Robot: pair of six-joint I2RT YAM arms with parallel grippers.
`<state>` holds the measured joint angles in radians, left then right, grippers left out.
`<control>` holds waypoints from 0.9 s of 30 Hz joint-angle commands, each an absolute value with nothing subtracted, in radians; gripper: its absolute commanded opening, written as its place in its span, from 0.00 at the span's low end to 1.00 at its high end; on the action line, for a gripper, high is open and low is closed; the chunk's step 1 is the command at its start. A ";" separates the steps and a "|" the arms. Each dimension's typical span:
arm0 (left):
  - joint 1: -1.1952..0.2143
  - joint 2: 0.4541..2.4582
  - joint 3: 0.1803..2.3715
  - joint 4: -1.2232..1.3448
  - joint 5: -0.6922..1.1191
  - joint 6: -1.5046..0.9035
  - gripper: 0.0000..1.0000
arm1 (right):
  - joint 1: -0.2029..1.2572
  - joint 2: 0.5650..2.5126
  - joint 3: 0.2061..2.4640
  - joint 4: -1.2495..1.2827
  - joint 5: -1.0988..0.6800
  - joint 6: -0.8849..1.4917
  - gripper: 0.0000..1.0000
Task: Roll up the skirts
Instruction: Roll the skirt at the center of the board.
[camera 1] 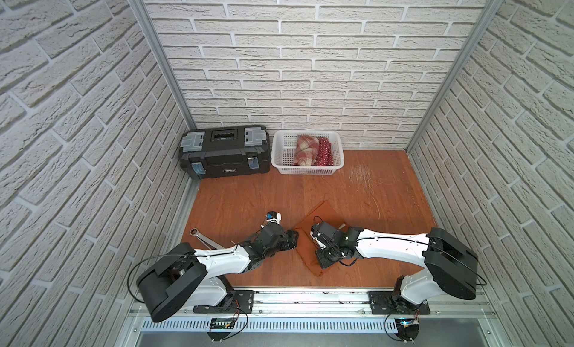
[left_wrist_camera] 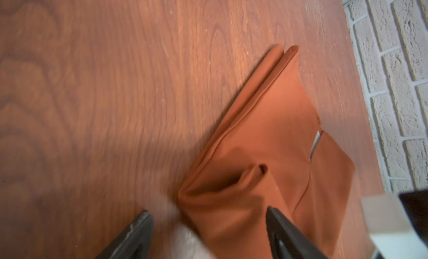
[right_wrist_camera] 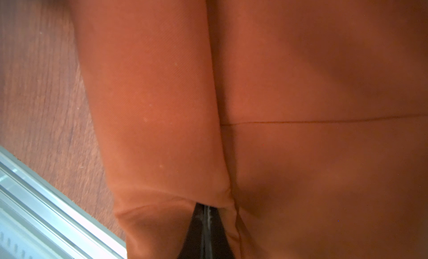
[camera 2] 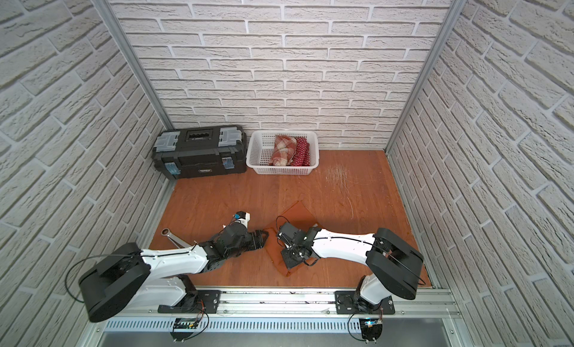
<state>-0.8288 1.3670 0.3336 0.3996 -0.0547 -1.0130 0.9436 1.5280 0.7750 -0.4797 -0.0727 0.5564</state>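
Note:
The rust-orange skirt (camera 1: pixel 320 216) lies folded on the wooden table near the front middle, partly under my right arm. Its near long side is turned over in a thick fold (right_wrist_camera: pixel 150 107). My right gripper (right_wrist_camera: pixel 207 208) is shut at that fold, tips buried in the cloth. My left gripper (left_wrist_camera: pixel 208 211) stands open at the skirt's left corner, and a bunched corner of the skirt (left_wrist_camera: pixel 231 195) lies between its fingers. The plaid skirt (camera 1: pixel 306 149) and the polka-dot skirt (camera 1: pixel 324 153) lie rolled side by side in the basket.
The white lattice basket (camera 1: pixel 279 162) stands at the back wall. A black toolbox (camera 1: pixel 223 153) sits left of it. A metal wrench (camera 1: pixel 202 235) lies by my left arm. Brick-patterned walls close three sides; a metal rail (camera 1: pixel 310 295) runs along the front.

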 commanded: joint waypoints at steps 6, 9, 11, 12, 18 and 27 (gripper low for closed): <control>-0.812 1.599 0.327 0.410 0.086 -0.973 0.45 | 0.917 1.579 0.708 -0.597 -0.005 0.537 0.02; -0.813 1.592 0.330 0.403 0.096 -0.949 0.14 | 0.911 1.574 0.706 -0.600 -0.001 0.534 0.02; -0.815 1.584 0.344 0.384 0.092 -0.933 0.00 | 0.908 1.578 0.712 -0.606 0.000 0.532 0.02; -0.818 1.577 0.351 0.378 0.089 -0.928 0.00 | 0.908 1.578 0.719 -0.614 0.002 0.531 0.02; -0.866 1.418 0.434 0.101 -0.032 -0.965 0.00 | 0.943 1.466 0.761 -0.710 0.122 0.537 0.22; -0.958 1.358 0.524 -0.195 -0.167 -1.030 0.00 | 1.237 1.173 0.812 -0.758 0.458 0.502 0.39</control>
<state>-0.9409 1.3594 0.5144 -0.0360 -0.1059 -0.9947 1.1564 1.1923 0.7918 -0.7277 0.3008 0.5308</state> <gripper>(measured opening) 0.093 0.381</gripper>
